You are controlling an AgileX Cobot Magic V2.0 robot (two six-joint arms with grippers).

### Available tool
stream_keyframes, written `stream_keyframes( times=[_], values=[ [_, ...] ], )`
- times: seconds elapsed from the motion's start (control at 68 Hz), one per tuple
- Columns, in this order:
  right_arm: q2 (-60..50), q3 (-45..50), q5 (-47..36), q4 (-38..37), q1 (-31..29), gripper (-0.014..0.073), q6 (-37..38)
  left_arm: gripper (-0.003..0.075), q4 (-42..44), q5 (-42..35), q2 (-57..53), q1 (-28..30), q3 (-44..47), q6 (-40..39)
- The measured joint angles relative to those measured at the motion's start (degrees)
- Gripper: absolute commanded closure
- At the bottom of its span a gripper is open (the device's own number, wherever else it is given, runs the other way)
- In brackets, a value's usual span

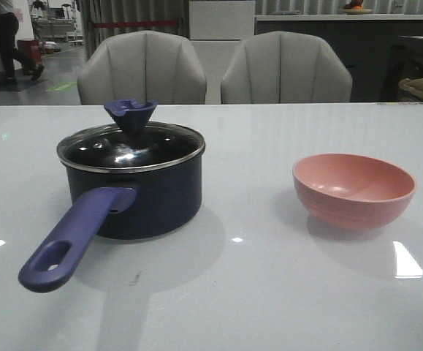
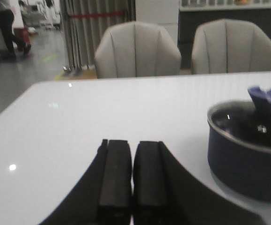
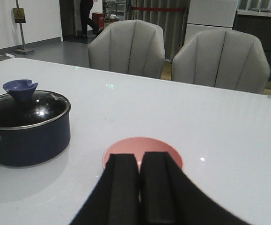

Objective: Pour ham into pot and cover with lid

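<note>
The lid (image 1: 131, 144) is seen seated on the pot (image 1: 134, 196) at table left; the pink bowl (image 1: 353, 189) appears emptied; no ham is visible; the left gripper (image 2: 132, 176) and right gripper (image 3: 139, 187) are closed, nothing held; the task is judged complete.

The lid (image 1: 131, 144) sits on the pot (image 1: 134, 194); a pink bowl (image 1: 353, 190) stands well apart, seemingly empty. No hand shows.
</note>
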Motion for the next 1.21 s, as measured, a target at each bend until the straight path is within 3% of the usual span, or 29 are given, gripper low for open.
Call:
stream_keyframes(
  times=[1.206],
  values=[
    [0.00,0.00,0.00,0.00,0.00,0.0436,0.00,0.0607,-0.72,-1.41,-2.77,0.63,0.00,0.00]
  ],
)
